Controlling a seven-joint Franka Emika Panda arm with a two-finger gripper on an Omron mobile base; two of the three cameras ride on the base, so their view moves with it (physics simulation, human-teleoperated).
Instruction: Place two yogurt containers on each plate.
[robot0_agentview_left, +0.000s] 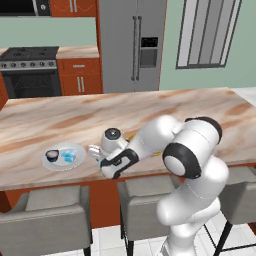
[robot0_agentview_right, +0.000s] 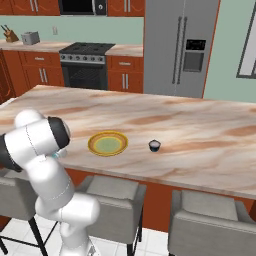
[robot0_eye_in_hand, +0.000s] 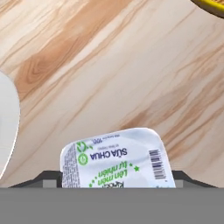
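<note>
Yogurt container (robot0_eye_in_hand: 117, 159) held close between the gripper's (robot0_agentview_left: 95, 152) fingers, above the marble counter (robot0_eye_in_hand: 109, 65).
White-grey plate (robot0_agentview_left: 64, 156), bearing a dark cup (robot0_agentview_left: 52, 155) and a light blue cup (robot0_agentview_left: 69, 157), lies just beside the gripper; yellow-rimmed plate (robot0_agentview_right: 107, 143) on its other side.

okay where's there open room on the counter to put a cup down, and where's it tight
Open: the yellow plate is bare, and the counter beyond the lone dark cup is free toward the far edge. Tight: the white plate already carries a dark cup and a blue cup, with the gripper right beside it.
</note>
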